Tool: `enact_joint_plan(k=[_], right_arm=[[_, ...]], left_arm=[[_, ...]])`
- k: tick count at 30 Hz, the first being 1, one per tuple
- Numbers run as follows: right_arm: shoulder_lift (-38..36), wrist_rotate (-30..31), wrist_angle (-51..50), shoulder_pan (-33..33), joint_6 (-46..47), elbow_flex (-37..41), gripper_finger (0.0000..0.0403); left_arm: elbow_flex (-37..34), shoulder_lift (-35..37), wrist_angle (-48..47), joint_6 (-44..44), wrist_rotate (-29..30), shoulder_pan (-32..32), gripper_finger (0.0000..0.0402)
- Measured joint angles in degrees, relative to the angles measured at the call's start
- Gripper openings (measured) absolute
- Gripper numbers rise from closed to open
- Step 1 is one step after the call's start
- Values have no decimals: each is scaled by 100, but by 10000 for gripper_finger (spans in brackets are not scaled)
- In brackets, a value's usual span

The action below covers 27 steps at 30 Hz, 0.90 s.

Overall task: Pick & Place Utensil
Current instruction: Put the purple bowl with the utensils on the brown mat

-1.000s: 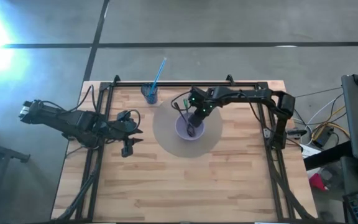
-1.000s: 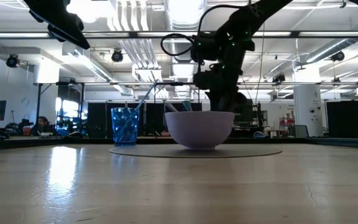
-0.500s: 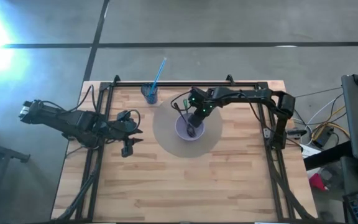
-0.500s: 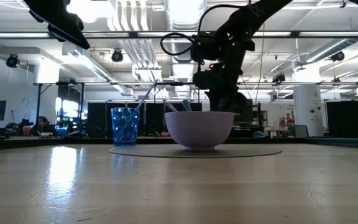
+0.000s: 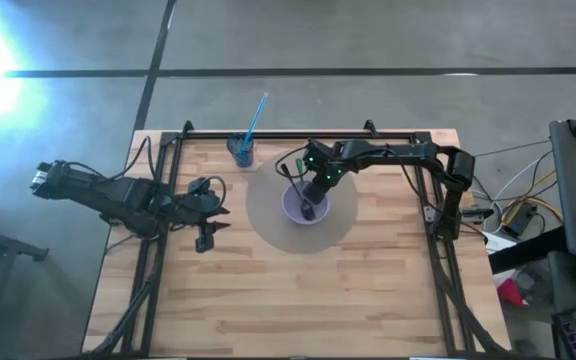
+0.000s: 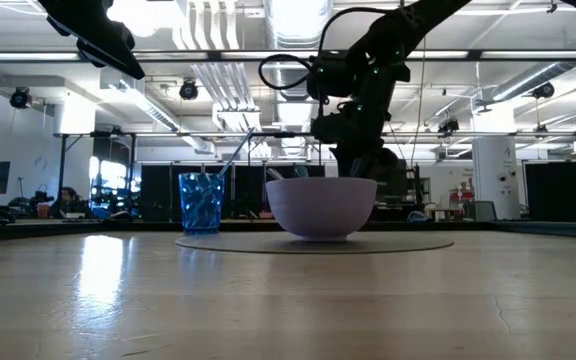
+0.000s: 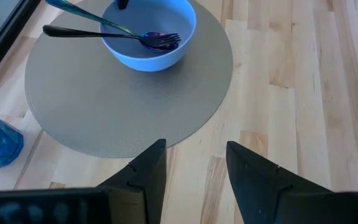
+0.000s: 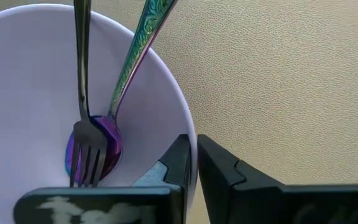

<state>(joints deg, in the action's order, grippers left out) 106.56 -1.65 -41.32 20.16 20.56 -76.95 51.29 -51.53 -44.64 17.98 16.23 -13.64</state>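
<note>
A pale lilac bowl point(image 5: 290, 210) point(image 6: 320, 208) stands on a round grey mat point(image 5: 268, 218). A black fork point(image 8: 81, 74) and an iridescent spoon point(image 8: 138, 56) lie in it, heads on the bottom and handles leaning over the rim. My right gripper point(image 8: 193, 144) point(image 5: 310, 200) is shut and reaches down at the bowl's rim point(image 8: 182, 112), one finger on the bowl side and one on the mat side. In the low view the bowl wall hides its fingertips. My left gripper point(image 7: 194, 152) point(image 5: 205, 238) is open and hangs above the bare wood left of the mat. My right gripper has its shut fingertips right at the bowl's rim point(image 8: 189, 134), coming from above and slanting down. I cannot tell whether they touch the rim. They touch neither fork nor spoon.
A blue faceted cup point(image 5: 240, 152) point(image 6: 200, 202) with a blue straw point(image 5: 255, 115) stands at the mat's far left edge. Black frame rails point(image 5: 268, 133) run along the far edge and both sides of the wooden table. The near half is bare wood point(image 5: 308, 300).
</note>
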Motion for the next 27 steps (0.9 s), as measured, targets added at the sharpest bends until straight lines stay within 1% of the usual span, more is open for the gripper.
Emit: enact_joint_plan(k=[15, 19, 27], right_arm=[[0, 30, -44, 0, 2, 2, 32], [2, 30, -50, 0, 3, 2, 56], [2, 30, -48, -2, 32, 2, 123]], left_arm=[[0, 0, 0, 0, 0, 0, 159], [0, 0, 0, 0, 0, 1, 159], [0, 0, -1, 0, 0, 1, 159]])
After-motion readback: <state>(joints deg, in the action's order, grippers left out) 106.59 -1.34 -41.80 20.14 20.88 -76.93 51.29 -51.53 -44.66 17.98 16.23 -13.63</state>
